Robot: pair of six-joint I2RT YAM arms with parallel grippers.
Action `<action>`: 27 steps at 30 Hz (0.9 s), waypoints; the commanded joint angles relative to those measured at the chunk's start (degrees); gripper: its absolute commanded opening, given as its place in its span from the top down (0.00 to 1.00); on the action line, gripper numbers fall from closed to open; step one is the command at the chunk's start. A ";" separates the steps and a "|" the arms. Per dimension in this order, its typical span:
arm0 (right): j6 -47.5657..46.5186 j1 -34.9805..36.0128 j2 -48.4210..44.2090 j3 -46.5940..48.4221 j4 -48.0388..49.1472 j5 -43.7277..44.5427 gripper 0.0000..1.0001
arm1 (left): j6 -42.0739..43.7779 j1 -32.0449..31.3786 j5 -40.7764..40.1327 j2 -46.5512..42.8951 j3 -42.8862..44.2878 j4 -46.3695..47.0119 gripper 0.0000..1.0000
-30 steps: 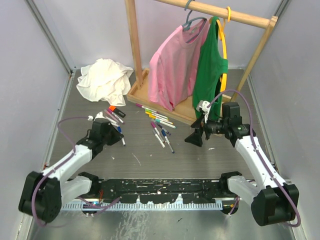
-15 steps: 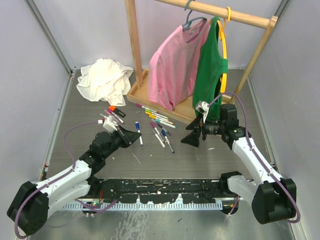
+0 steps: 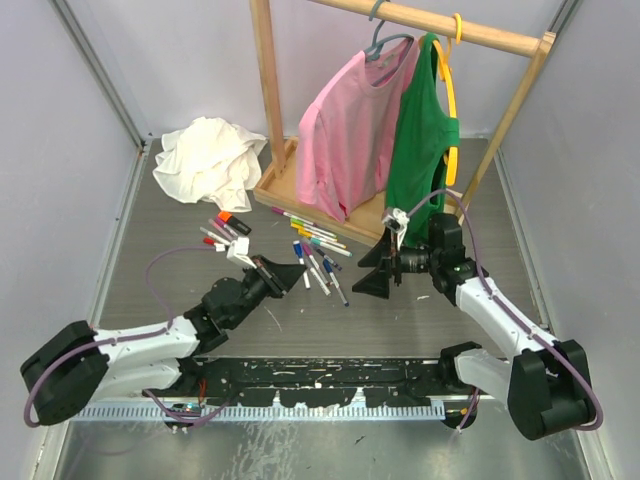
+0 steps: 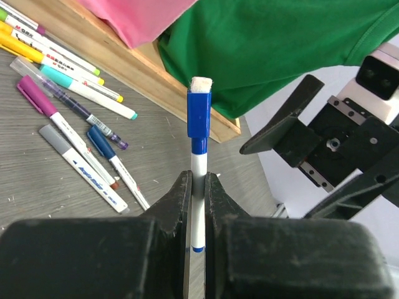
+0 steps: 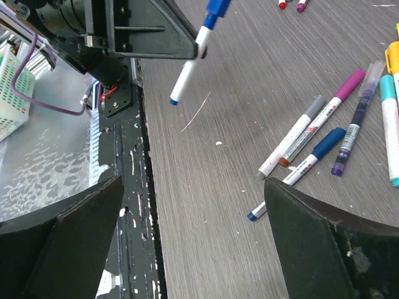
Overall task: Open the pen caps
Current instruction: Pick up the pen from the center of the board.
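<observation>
Grey table (image 3: pixel 400 310), pens (image 3: pixel 318 258) scattered mid-table near the rack base (image 3: pixel 275 190) — caps look on, none loose that I can see. Left gripper (image 4: pixel 198 182) pinches one pen (image 4: pixel 198 163) upright, blue cap (image 4: pixel 199 115) still seated. Right gripper (image 3: pixel 372 272) spread wide, just right of it — pull not started.

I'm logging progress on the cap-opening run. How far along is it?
Done: nothing that I can see; the pens lying on the table look capped. In hand: the left gripper is shut on a white pen, blue cap up, held out towards the open right gripper. Left: pulling that cap, then all the others.
</observation>
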 commanded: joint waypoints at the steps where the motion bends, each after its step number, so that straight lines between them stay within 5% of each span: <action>1: 7.04 2.35 -0.12 -2.18 12.21 0.94 0.00 | 2.69 -3.00 -7.01 5.83 4.35 11.67 1.00; 12: 17.46 6.04 3.74 -4.64 22.40 6.53 0.01 | 4.32 -10.08 -12.33 22.31 11.82 24.41 1.00; 27: 19.83 7.73 6.35 -3.53 22.12 8.62 0.50 | 5.50 -13.83 -16.14 28.14 14.75 27.77 1.00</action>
